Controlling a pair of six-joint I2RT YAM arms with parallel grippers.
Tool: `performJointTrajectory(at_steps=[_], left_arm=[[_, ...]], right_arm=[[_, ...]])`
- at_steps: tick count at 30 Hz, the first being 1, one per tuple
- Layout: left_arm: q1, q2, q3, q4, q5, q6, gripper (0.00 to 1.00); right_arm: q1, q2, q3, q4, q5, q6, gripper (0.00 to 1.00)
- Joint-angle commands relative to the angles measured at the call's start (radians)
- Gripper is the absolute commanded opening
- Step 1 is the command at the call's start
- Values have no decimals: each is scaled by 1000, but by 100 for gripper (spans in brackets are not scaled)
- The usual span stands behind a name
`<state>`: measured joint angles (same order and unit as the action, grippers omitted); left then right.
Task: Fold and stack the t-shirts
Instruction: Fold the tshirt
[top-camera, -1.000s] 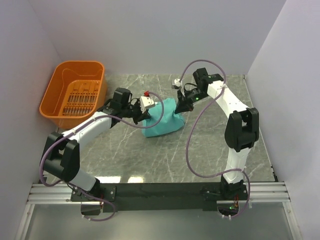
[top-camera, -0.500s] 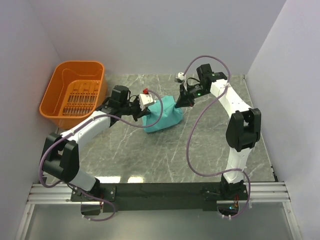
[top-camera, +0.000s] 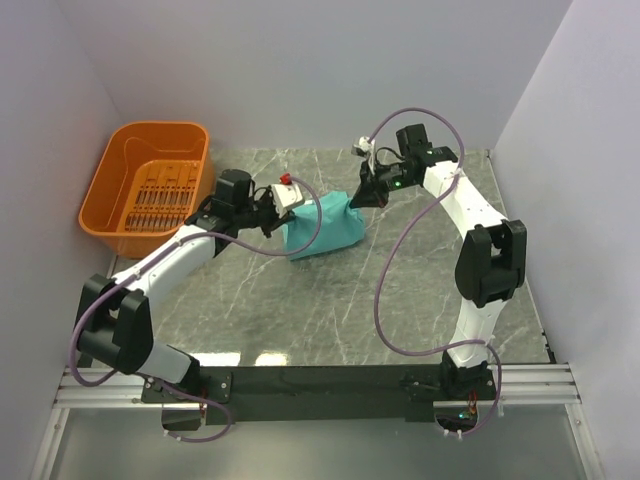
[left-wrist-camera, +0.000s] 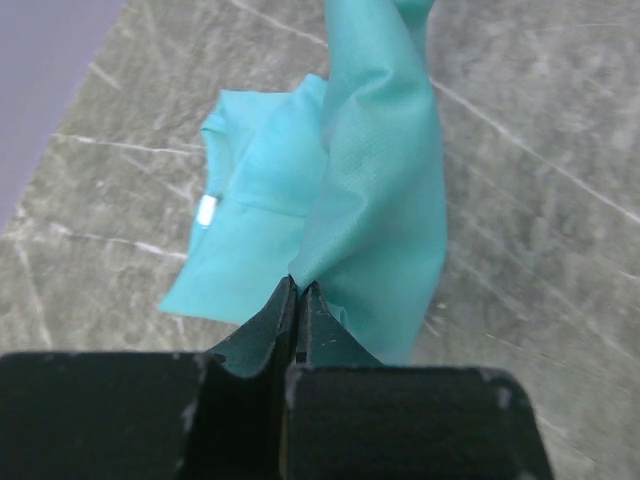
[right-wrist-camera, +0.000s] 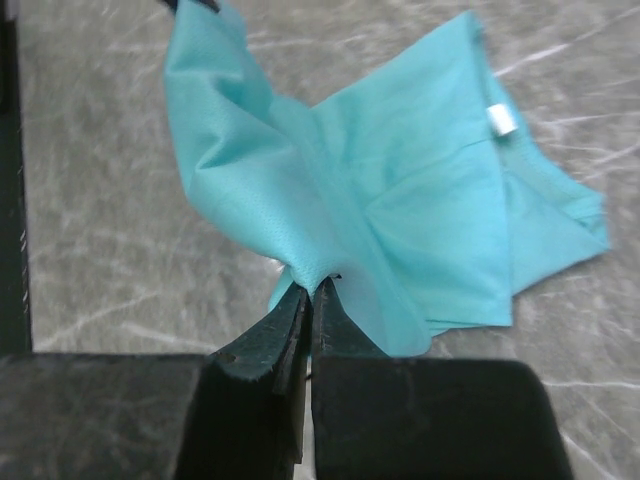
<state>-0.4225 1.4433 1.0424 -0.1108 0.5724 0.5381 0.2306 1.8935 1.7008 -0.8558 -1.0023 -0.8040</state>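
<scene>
Top view first. The teal t-shirt (top-camera: 325, 230) hung between the two arms, off to the right of the orange basket (top-camera: 103, 185), close to it but not touching. The left gripper (top-camera: 277, 220) pinched the edge nearest the basket, and the right gripper (top-camera: 364, 198) pinched the edge farthest from it. Compared with a second before, both grippers had drawn towards the back wall. The cloth had come along with them, pulled tauter across the top, with less of it slumped on the marble table (top-camera: 300, 310). I'd call that a lift-and-spread. The shirt was being opened out so it could be laid flat, and no fold had been made yet.

On to the left wrist view. The left gripper (left-wrist-camera: 298, 290) was clamped tight on a ridge of the t-shirt (left-wrist-camera: 375, 190), its jaws pressed together with cloth between them. The fabric ran away from the tips in a tall pleat. Beyond it the neck area lay on the table, with a small white label (left-wrist-camera: 207, 210) showing.

Then the right wrist view. The right gripper (right-wrist-camera: 312, 285) was likewise clenched on a gathered corner of the t-shirt (right-wrist-camera: 400, 200). Cloth fanned out from the pinch, and the same white label (right-wrist-camera: 499, 120) sat by the collar. The lower part was bunched and creased against the table, so more stretching looked necessary before any fold.
</scene>
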Motion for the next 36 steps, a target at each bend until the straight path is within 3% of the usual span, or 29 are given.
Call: performJointTrajectory(at_steps=[1,7,17,36], left_arm=[[17,37,53,85,-72,5,1],[47,132,85,183,-152,-16,1],[76,278,120,298,-292,-32,1],[87,482,263,292,-408,-44,2]], right_arm=[[3,-10,49,223,53,219,0],[24,65,74,427,197,376,0],[76,245,204,549,387,538,0],[115,404,349,571,527,609,0]])
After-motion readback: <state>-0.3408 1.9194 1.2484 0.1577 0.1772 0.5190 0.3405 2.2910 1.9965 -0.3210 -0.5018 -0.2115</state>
